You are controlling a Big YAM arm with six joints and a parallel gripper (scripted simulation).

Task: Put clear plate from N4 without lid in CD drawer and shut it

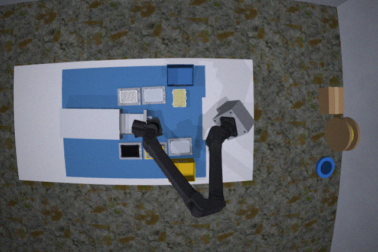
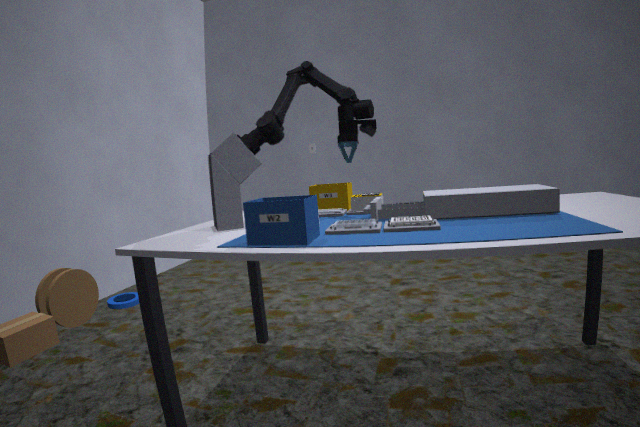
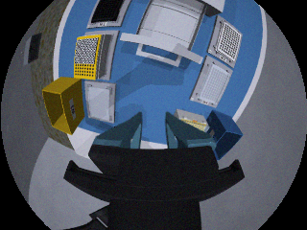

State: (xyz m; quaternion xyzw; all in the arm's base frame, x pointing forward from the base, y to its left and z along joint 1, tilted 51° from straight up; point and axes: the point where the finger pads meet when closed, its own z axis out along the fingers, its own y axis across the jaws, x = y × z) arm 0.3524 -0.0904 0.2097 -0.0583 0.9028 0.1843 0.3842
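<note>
Partly open and holding nothing, the gripper (image 2: 347, 155) hangs high above the blue mat (image 2: 491, 226), in front of the cooler's (image 2: 491, 200) open drawer (image 1: 126, 122). That drawer sticks out of the cooler toward the arm's base (image 1: 244, 115). On the blue-bin side of the drawer, the clear plate (image 1: 180, 146) rests in its nest on the tabletop (image 1: 36, 121).

From above, the arm (image 1: 170, 166) hides part of the drawer (image 1: 126, 122) and one nest.
</note>
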